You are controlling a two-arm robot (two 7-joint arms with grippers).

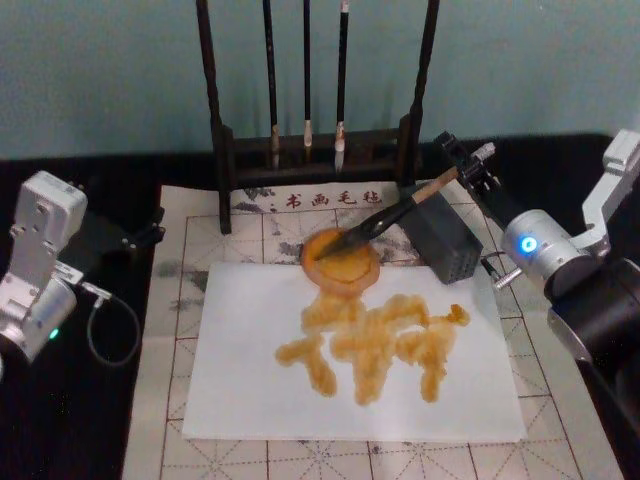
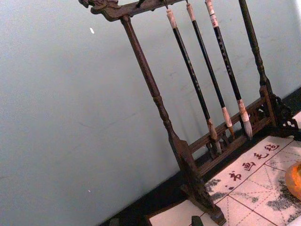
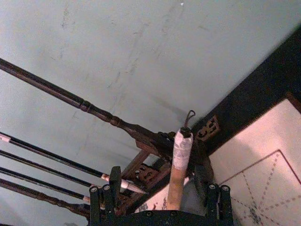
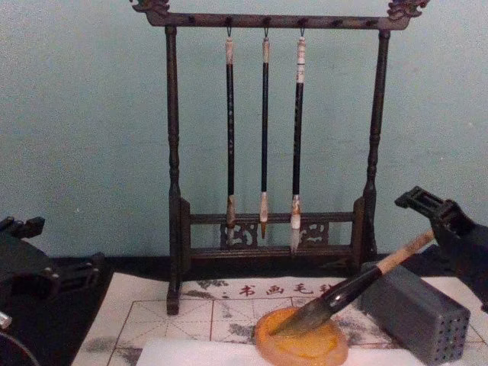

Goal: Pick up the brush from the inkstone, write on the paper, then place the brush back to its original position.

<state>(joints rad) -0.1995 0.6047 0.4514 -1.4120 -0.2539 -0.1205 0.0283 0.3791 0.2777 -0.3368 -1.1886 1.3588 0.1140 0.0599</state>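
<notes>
The brush [image 1: 400,212] lies slanted, its dark bristles resting in the orange inkstone [image 1: 345,272] and its tan handle propped on the grey block. My right gripper [image 1: 462,160] is at the handle's white-capped end. In the right wrist view the brush [image 3: 181,160] stands between the spread fingers [image 3: 103,197] of the open right gripper [image 3: 161,194], which do not touch it. The chest view shows the brush [image 4: 358,286], the inkstone [image 4: 305,349] and the right gripper [image 4: 436,221]. The white paper [image 1: 250,380] carries orange-brown strokes. My left gripper [image 1: 145,232] is parked open at the left.
A grey block with small holes [image 1: 450,245] sits right of the inkstone. A dark wooden rack [image 1: 310,150] with three thin hanging brushes stands at the back. A beige felt mat with a red grid [image 1: 190,260] lies under the paper. A cable loops near the left arm.
</notes>
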